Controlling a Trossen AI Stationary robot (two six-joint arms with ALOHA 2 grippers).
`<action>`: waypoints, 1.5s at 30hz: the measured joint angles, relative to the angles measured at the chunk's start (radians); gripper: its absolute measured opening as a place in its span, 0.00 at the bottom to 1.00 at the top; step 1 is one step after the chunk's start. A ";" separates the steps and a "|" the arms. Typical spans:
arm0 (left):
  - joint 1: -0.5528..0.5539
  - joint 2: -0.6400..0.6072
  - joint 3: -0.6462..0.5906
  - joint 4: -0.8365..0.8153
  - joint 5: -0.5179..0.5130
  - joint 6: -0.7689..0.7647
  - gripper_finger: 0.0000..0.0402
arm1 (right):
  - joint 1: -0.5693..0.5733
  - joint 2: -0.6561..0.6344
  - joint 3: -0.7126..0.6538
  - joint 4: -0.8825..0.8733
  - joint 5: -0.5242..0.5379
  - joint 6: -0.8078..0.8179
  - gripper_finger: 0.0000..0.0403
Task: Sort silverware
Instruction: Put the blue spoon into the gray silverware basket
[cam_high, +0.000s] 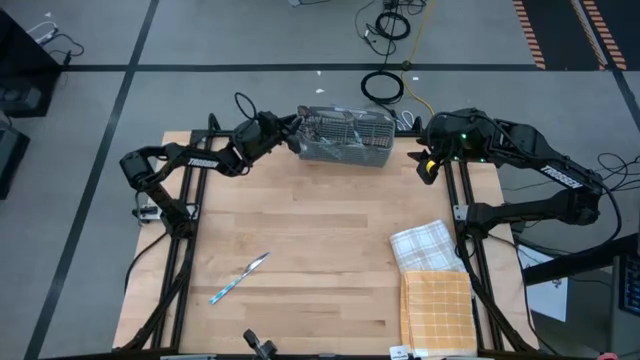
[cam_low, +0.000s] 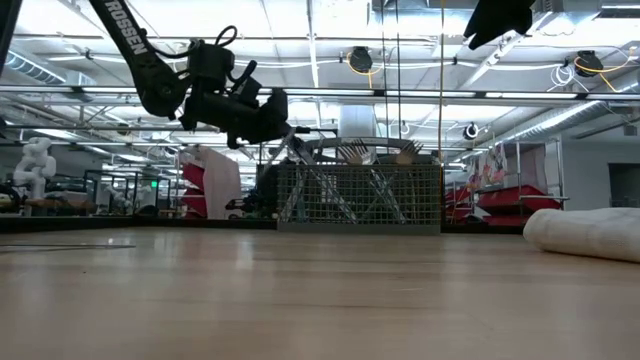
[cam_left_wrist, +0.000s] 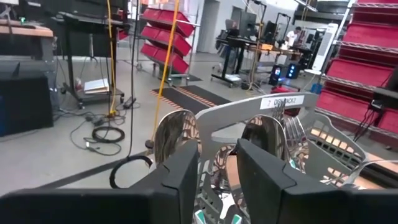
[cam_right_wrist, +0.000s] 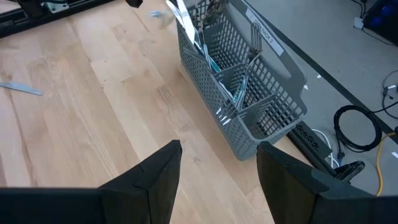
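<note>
Though diagonal on table, knife (cam_high: 241, 277).

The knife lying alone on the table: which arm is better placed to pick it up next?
Probably left. The knife lies on the left half; the left gripper is at the caddy, the right gripper farther off.

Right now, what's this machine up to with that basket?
It is sorting silverware. The left tool hangs over one end of the grey basket at the table's far edge, fingers parted, with spoons standing in the compartment right below it. One knife lies out on the wooden table. The right tool waits open beside the basket's other end, holding nothing.
</note>
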 joint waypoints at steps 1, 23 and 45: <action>0.000 0.000 0.000 0.000 0.000 0.004 0.29 | 0.000 0.000 0.000 0.000 0.000 0.000 0.49; -0.023 -0.427 -0.002 -0.989 0.156 0.344 0.29 | 0.000 0.000 0.000 -0.011 0.007 -0.010 0.49; -0.108 -0.027 0.064 -0.873 0.020 0.535 0.29 | 0.000 0.000 0.000 -0.016 0.001 -0.003 0.49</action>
